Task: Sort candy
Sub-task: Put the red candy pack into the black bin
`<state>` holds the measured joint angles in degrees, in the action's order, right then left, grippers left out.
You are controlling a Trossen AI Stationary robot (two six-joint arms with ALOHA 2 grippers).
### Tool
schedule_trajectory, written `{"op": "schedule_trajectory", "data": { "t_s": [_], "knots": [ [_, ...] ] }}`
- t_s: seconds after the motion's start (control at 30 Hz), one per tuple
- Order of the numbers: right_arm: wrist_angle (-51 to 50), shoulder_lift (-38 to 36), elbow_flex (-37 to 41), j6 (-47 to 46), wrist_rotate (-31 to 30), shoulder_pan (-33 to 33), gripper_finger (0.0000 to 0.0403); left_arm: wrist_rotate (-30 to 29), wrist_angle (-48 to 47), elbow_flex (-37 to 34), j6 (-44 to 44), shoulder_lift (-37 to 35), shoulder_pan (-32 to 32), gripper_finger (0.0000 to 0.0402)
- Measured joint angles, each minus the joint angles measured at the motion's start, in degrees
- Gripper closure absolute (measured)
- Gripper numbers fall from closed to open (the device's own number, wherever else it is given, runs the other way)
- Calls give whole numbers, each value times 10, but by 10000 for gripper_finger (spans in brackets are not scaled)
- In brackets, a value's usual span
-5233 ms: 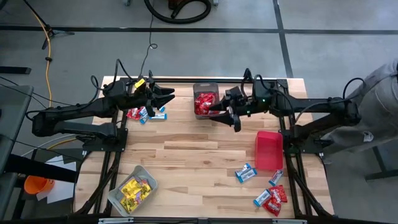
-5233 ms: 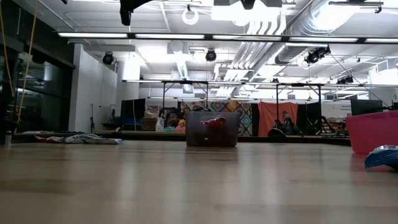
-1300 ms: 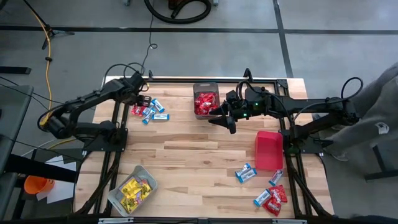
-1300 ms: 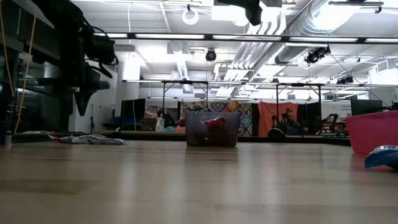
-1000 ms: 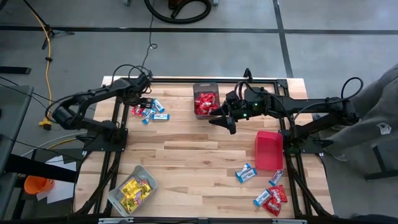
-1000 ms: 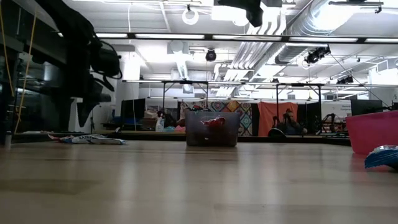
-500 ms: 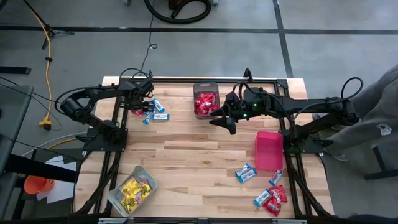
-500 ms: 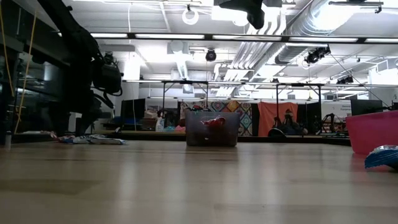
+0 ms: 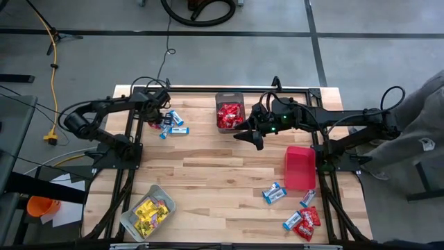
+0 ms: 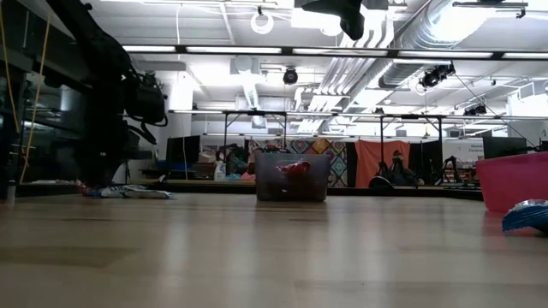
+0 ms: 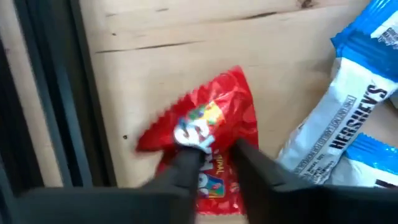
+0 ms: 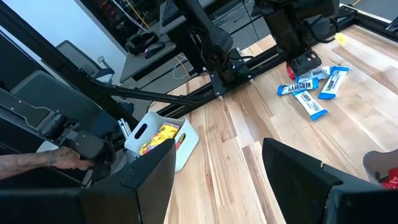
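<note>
My left gripper (image 9: pixel 154 121) is down on the candy pile at the table's far left, shut on a red candy packet (image 11: pixel 205 127). Blue-and-white packets (image 11: pixel 348 118) lie on the wood right beside it (image 9: pixel 173 123). My right gripper (image 9: pixel 253 137) hangs open, with nothing between its fingers (image 12: pixel 221 186), just near of the dark mesh bin (image 9: pixel 229 113) that holds red candy. My left gripper pinches the red packet between its two fingers, across the packet's middle (image 11: pixel 214 152). The fingers come from above, pointing down. The packet lies on the wood, its wrapper bunched up between the fingertips (image 11: pixel 186 165), its jagged end sticking out beyond them.
A red bin (image 9: pixel 300 167) stands at the right and a clear grey bin (image 9: pixel 148 212) with yellow candy at the near left. Loose blue-and-white (image 9: pixel 274 192) and red (image 9: pixel 305 222) packets lie near right. A black frame rail (image 11: pixel 56 93) runs close beside the held packet. A person (image 9: pixel 423 118) stands at the right.
My left gripper has swung toward the table's far left corner and come down onto the candy pile there. My right gripper has sunk a little and turned slightly.
</note>
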<state>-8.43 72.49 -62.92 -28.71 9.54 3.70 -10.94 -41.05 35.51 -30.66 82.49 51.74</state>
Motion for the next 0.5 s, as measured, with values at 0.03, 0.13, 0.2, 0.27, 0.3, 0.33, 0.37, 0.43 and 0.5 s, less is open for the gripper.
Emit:
{"op": "schedule_trajectory", "data": {
  "t_s": [0.03,0.13,0.2,0.27,0.3,0.33,0.37,0.43,0.5],
  "knots": [
    [0,0,0,0,0,0,167,-3,1,-1,4,-5,0,373],
    [0,0,0,-4,0,0,167,-10,3,-3,13,-28,0,389],
    [0,0,0,-13,0,0,167,-8,-5,-4,21,-47,2,397],
    [0,0,0,-13,0,0,167,0,-9,-5,24,-74,9,400],
    [0,0,0,-13,0,0,167,3,-10,-4,24,-88,12,401],
    [0,0,0,-13,0,0,167,9,-11,-3,24,-104,15,401],
    [0,0,0,-13,0,0,167,16,-13,-3,24,-121,16,401],
    [0,0,0,-13,0,0,167,33,-13,-2,24,-159,20,401],
    [0,0,0,-13,0,0,167,49,-15,7,24,-199,20,401]
  ]
}}
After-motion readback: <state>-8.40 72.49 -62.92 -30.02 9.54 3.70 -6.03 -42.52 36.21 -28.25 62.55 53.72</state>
